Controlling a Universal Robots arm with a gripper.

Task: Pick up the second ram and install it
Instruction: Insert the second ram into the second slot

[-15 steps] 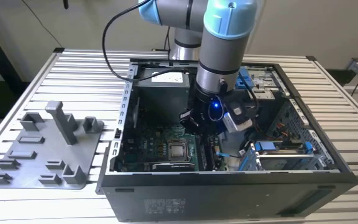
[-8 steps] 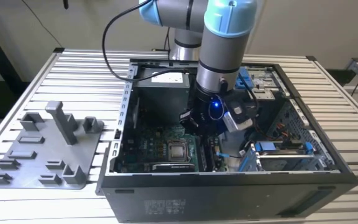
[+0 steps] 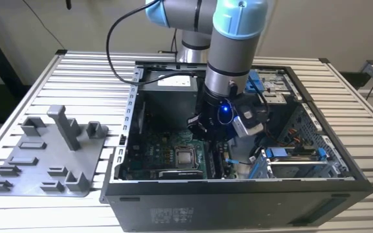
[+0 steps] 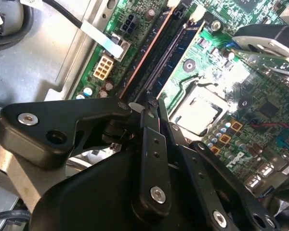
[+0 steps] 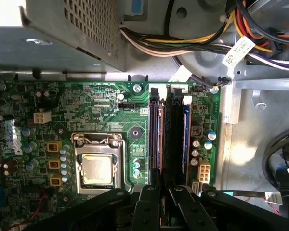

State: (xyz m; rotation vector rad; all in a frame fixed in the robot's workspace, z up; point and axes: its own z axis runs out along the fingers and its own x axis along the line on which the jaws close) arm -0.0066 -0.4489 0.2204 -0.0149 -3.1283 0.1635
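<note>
Black gripper (image 5: pixel 160 192) low inside case, fingers nearly closed over slot bank; whether anything is clamped: cannot tell. Beyond, blue second ram (image 5: pixel 185 139) standing in outer slot on green motherboard (image 5: pixel 96 103), apparently seated. Judged near completion; latch state unconfirmed. Farthest, grey power supply (image 5: pixel 67 29).

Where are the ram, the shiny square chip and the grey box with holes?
Ram (image 5: pixel 186 137), first wrist view, its blue edge.
Chip (image 5: pixel 97 169), first wrist view, its middle.
Box (image 5: pixel 82 24), first wrist view, its holed side.
</note>
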